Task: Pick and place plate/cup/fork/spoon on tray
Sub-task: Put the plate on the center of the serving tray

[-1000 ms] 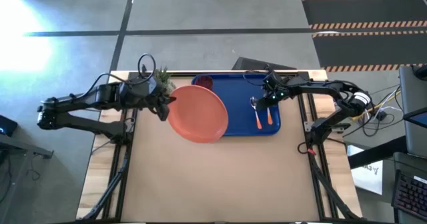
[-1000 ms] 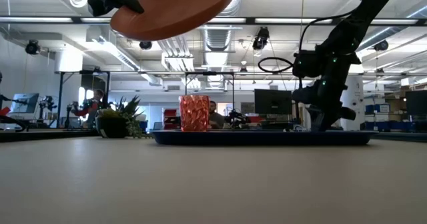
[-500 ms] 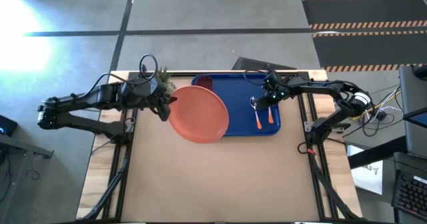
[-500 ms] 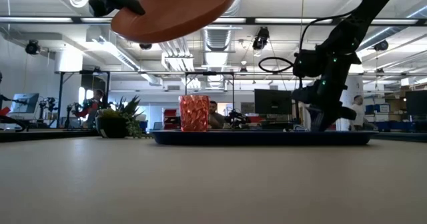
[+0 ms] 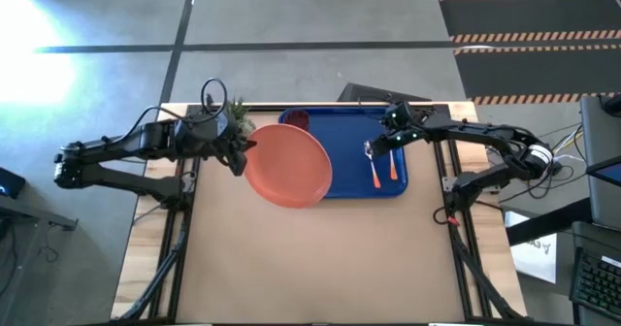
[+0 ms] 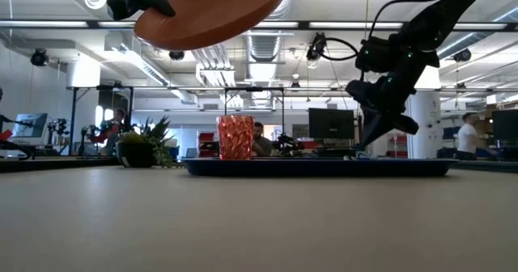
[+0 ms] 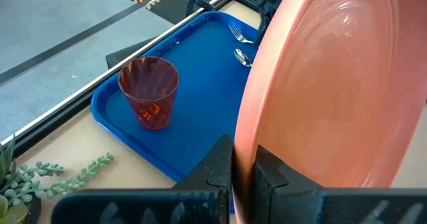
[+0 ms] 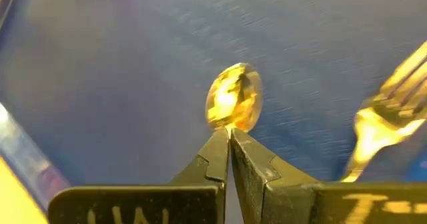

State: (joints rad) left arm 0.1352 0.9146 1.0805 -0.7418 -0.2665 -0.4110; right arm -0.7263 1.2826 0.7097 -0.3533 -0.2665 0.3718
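My left gripper [image 5: 238, 151] is shut on the salmon-orange plate [image 5: 291, 166], held high above the table over the blue tray's [image 5: 349, 137] left end. The dark-red cup [image 5: 297, 120] stands upright in the tray's far left corner. The spoon [image 5: 373, 166] and the fork [image 5: 392, 169] lie side by side on the tray's right part, heads toward the far edge. My right gripper [image 5: 386, 144] is shut and empty, raised a little above the spoon's bowl [image 8: 233, 97], fingers slanting down. My left gripper pinches the plate's rim [image 7: 243, 159] at its left edge between the two fingers, one on the upper face and one beneath. The fingers come level from the table's left. The plate is lifted clear and tilted, its free right side higher [image 6: 214, 13].
A small green potted plant [image 5: 236, 117] stands at the table's far left, beside the tray and close behind my left gripper. The near half of the tabletop [image 5: 310, 258] is bare brown board. People move in the room beyond the table.
My right gripper has risen off the tray floor near the spoon and tipped, its fingers staying over the spoon. The spoon and fork stay lying on the tray. My left gripper keeps the plate aloft with almost no motion.
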